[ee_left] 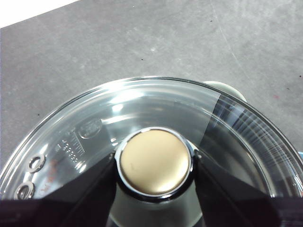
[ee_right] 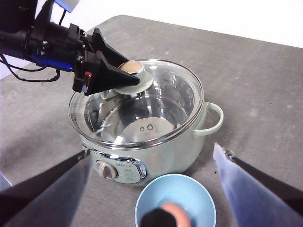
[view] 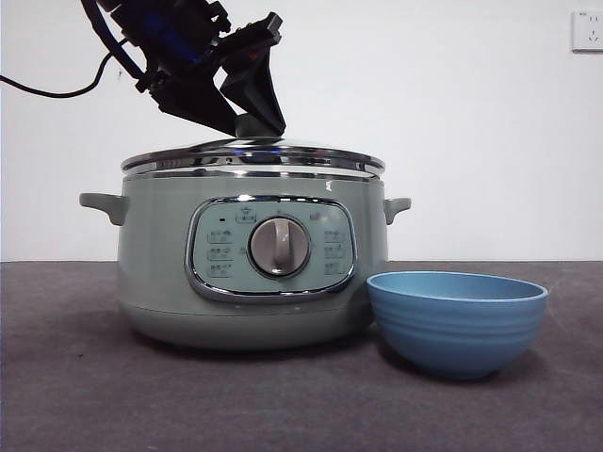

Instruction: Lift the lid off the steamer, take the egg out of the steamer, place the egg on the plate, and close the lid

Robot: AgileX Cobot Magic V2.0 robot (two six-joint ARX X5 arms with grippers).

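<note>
The sage-green steamer (view: 170, 273) stands left of centre with the glass lid (view: 252, 155) held just above its rim. My left gripper (view: 252, 115) comes down from the upper left and is shut on the lid's knob (ee_left: 155, 161), one jaw on each side. The blue plate, a bowl (view: 457, 320), stands just right of the steamer. In the right wrist view the egg (ee_right: 176, 211) lies in the bowl (ee_right: 151, 198), partly hidden by a dark blob. My right gripper (ee_right: 151, 149) is open and empty, high above the bowl. The steamer (ee_right: 180, 151) shows no egg inside.
The steamer's side handles (view: 104, 204) stick out left and right. The dark grey table (view: 75, 395) runs in front of both things. A wall socket (view: 586, 30) is at the top right. A black cable (view: 57, 92) hangs from the left arm.
</note>
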